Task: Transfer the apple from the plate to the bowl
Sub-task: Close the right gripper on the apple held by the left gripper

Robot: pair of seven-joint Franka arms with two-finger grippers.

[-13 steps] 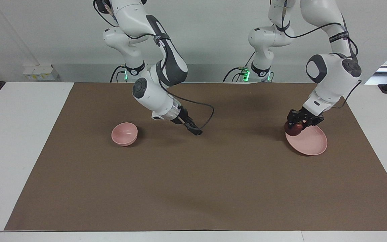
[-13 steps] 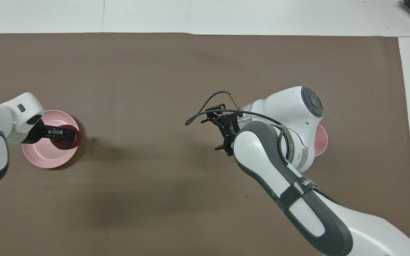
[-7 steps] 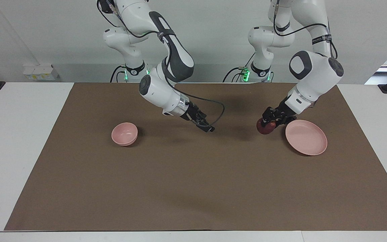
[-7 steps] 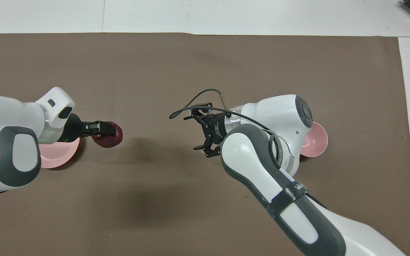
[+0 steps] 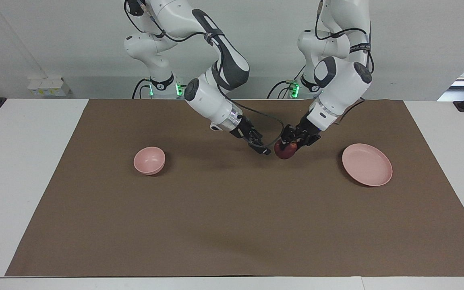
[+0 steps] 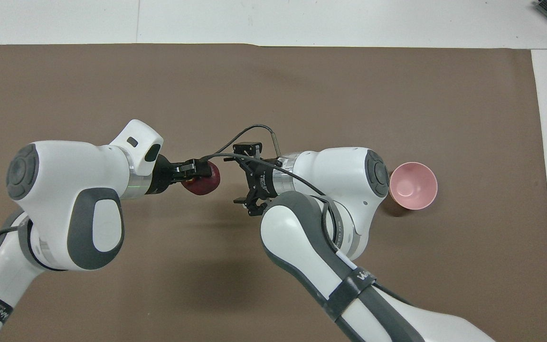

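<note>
Your left gripper [image 5: 289,141] is clamped on the apple [image 5: 285,150], its fingertips pressed against the fruit's upper part, and it hangs above the brown mat [image 5: 232,225] at the middle of the table, between the two dishes. You can see the apple clear of the mat, dark red with a paler patch where the fingers meet it; in the overhead view it [image 6: 201,179] shows just past the left gripper's [image 6: 196,169] tips.

Your right gripper [image 5: 262,148] sits just beside the apple, on the side toward the right arm's end of the table, with its fingers spread wide apart and holding nothing. From above you see the right gripper [image 6: 249,178] with one finger on either side of the line toward the apple, not touching it.

The plate [image 5: 367,164] lies bare on the mat, well apart from the left gripper, toward the left arm's end of the table. The bowl [image 5: 149,160] stands upright on the mat, well apart from the right gripper, toward the right arm's end; you see the bowl [image 6: 413,185] past the right arm's wrist in the overhead view.
</note>
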